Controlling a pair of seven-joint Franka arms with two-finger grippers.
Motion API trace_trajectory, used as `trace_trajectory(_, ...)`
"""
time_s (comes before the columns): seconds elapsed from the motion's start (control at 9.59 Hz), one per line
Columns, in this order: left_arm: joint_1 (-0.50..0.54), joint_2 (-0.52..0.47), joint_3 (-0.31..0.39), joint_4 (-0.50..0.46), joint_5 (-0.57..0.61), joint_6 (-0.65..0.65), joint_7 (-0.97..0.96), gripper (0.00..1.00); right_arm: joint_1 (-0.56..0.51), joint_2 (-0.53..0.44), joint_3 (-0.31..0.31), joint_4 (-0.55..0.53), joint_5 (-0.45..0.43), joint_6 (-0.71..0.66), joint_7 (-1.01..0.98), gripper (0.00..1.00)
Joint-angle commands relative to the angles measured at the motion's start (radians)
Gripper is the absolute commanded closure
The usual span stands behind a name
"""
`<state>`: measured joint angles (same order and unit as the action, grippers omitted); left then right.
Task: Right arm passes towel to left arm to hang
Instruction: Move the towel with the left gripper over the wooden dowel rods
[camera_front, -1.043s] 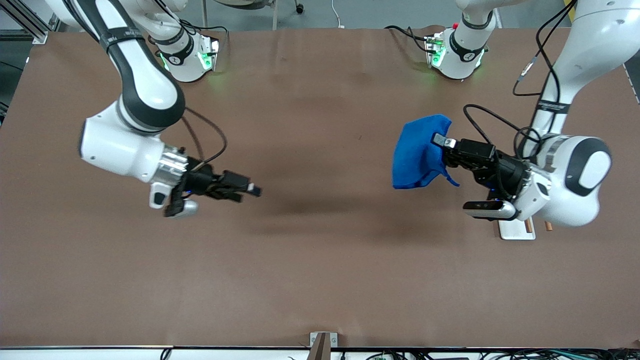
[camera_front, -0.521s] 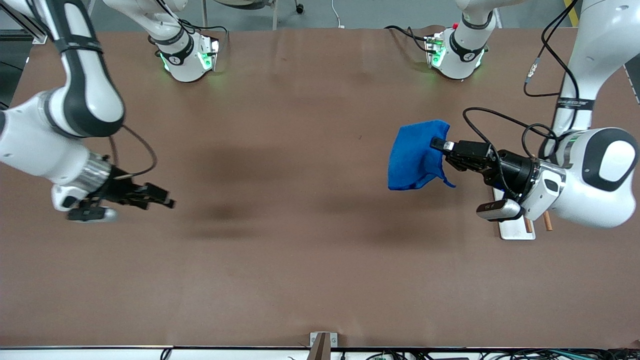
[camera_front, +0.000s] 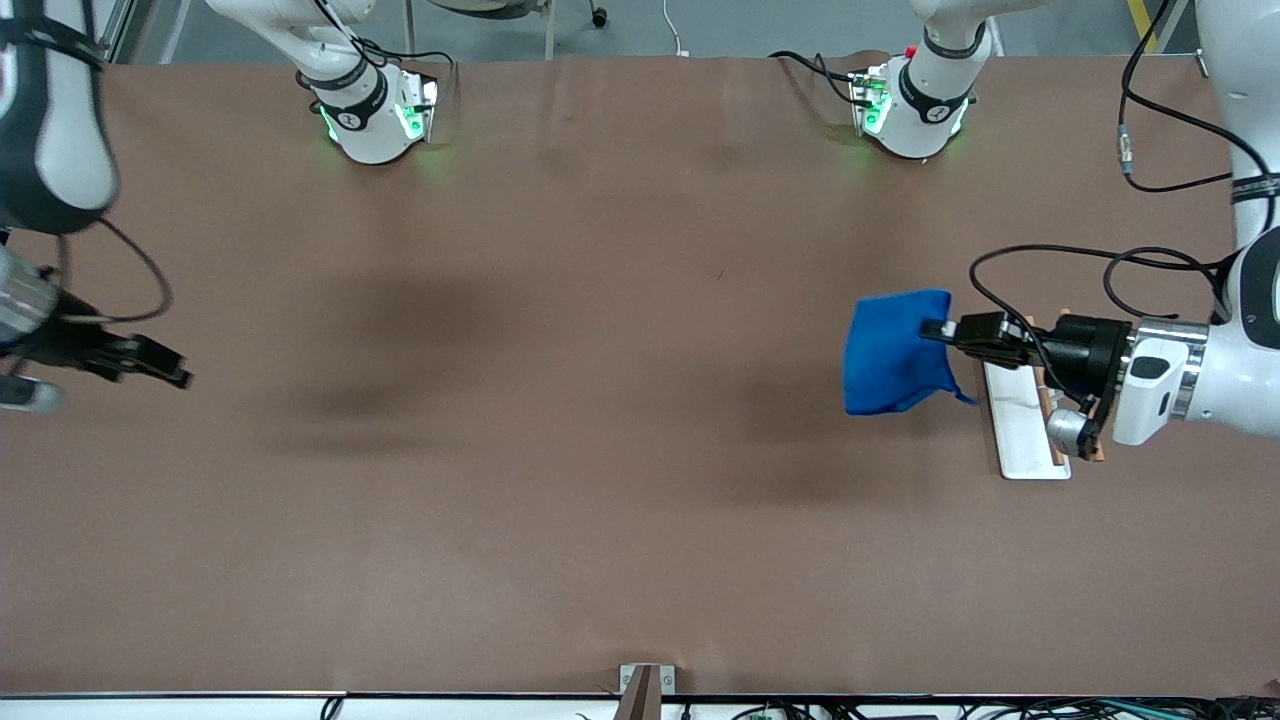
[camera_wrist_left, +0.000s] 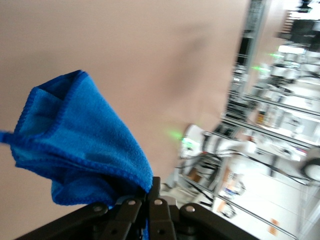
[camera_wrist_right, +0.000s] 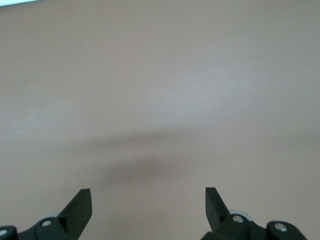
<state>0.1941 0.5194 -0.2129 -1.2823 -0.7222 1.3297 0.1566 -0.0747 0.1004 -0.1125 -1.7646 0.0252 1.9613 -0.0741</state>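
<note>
The blue towel (camera_front: 893, 352) hangs in the air from my left gripper (camera_front: 940, 328), which is shut on one edge of it, above the table at the left arm's end, beside a white rack. In the left wrist view the towel (camera_wrist_left: 80, 140) droops from the closed jaws of the left gripper (camera_wrist_left: 149, 192). My right gripper (camera_front: 170, 370) is open and empty, up over the table's edge at the right arm's end. In the right wrist view the right gripper (camera_wrist_right: 148, 197) has its fingers spread wide over bare brown table.
A white rack base with wooden bars (camera_front: 1020, 425) lies on the table under my left wrist. The two arm bases (camera_front: 375, 110) (camera_front: 910, 105) stand along the edge farthest from the front camera. A metal bracket (camera_front: 645, 685) sits at the nearest edge.
My right gripper has pulled away, empty, toward the right arm's end of the table. My left gripper has carried the towel toward the rack at the left arm's end.
</note>
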Motion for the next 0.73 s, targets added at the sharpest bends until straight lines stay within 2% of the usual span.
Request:
trace_trajectory(0.0, -0.002, 0.001, 0.027, -0.003, 0.178, 0.025, 0.011, 1.00, 0.001, -0.002, -0.051, 0.172, -0.083, -0.184, -0.024, 0.00)
trace_trajectory(0.21, 0.001, -0.009, 0.033, 0.001, 0.332, 0.042, 0.018, 1.00, 0.004, -0.078, -0.107, 0.154, -0.085, -0.276, -0.024, 0.00)
trace_trajectory(0.42, 0.043, -0.009, 0.036, 0.001, 0.429, 0.045, 0.067, 1.00, 0.006, -0.169, -0.107, 0.145, -0.085, -0.388, 0.090, 0.00)
trace_trajectory(0.52, 0.077, -0.006, 0.036, 0.000, 0.469, 0.066, 0.125, 1.00, 0.004, -0.206, -0.093, 0.145, -0.073, -0.432, 0.152, 0.00)
trace_trajectory(0.63, 0.109, 0.005, 0.035, -0.005, 0.518, 0.089, 0.170, 1.00, -0.026, -0.226, -0.031, 0.145, -0.067, -0.446, 0.171, 0.00)
